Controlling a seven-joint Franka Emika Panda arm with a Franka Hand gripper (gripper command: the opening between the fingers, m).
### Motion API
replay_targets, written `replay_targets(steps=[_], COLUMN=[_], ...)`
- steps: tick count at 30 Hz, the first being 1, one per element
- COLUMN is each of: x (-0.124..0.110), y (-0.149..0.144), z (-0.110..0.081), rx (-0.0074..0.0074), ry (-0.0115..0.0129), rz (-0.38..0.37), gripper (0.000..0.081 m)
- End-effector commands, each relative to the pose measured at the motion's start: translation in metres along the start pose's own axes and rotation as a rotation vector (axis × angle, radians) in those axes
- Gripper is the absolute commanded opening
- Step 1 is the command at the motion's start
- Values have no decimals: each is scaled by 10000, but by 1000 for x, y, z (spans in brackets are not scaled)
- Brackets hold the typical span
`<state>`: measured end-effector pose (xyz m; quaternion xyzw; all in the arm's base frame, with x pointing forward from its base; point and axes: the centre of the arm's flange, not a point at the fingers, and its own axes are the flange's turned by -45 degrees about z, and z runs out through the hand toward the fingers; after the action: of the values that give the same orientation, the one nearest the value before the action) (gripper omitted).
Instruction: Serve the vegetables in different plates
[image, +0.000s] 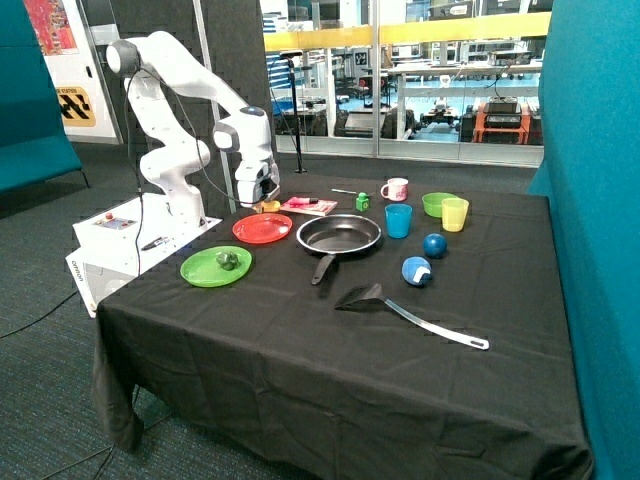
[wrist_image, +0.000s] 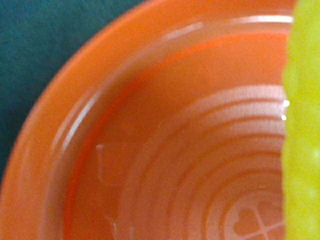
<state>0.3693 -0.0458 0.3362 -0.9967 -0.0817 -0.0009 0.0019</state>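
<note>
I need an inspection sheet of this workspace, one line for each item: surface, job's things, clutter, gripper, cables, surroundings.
Surface: table under a black cloth.
Job's things: green vegetable lies on the green plate; yellow vegetable hangs over the red plate, which holds nothing.
Clutter: frying pan, spatula, two blue balls, blue cup, yellow cup, green bowl, mug, green cube, pink book.
Gripper: gripper above the red plate's far edge; closed on the yellow vegetable.
Cables: one on the floor beside the robot base.
Surroundings: teal partitions, glass wall with a workshop behind; no person seen.
</note>
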Motion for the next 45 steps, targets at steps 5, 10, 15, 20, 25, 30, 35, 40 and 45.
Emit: replay_targets(steps=[5, 10, 15, 20, 25, 30, 35, 40, 45], x=[-12, -15, -20, -22, -17, -10, -8, -9, -12], y=[13, 16, 19, 19, 17, 15, 15, 15, 16], z=[36, 50, 60, 59, 50, 45, 45, 47, 49], rx=[-36, -36, -36, -36, -36, -36, -36, -36, -36], ry=[-21, -20, -20, -20, -21, -21, -21, -21, -21], rz=[362, 478, 593, 570, 428, 298, 257, 223, 216], gripper=[0, 0, 0, 0, 342, 757, 806, 808, 808])
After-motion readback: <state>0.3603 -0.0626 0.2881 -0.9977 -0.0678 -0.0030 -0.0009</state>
